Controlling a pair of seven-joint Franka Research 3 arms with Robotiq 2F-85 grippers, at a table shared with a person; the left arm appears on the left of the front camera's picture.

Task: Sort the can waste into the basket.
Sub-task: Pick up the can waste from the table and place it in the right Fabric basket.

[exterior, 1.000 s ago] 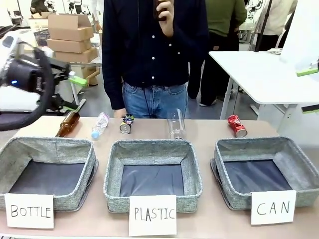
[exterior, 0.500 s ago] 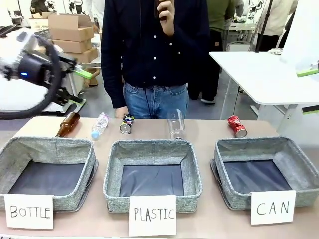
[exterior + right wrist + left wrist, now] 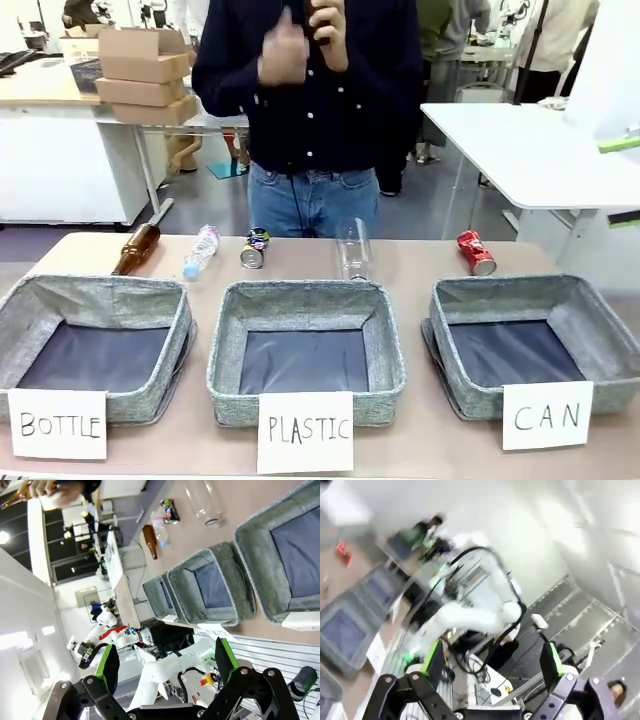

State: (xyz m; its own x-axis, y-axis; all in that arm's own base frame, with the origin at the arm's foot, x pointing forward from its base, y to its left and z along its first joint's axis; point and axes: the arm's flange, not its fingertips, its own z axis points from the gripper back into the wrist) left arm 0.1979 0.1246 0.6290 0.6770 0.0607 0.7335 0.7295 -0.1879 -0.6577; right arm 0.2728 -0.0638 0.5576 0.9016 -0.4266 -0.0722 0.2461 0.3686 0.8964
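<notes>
Hard to make out much in the smeared left wrist view beyond the left gripper [image 3: 492, 665], fingers spread, nothing between. Same with the right gripper [image 3: 162, 667]: wide apart, holding nothing. Clipped at the front view's right edge: the basket [image 3: 600, 330] signed CAN. Two cans, both on the table [image 3: 420, 262]: red can [image 3: 476, 252] just behind the basket, dark can [image 3: 254, 249] well apart, beside a small plastic bottle [image 3: 200, 250]. Three bins [image 3: 230, 340] counted, two brown bottles [image 3: 136, 248], one clear bottle [image 3: 353, 250].
</notes>
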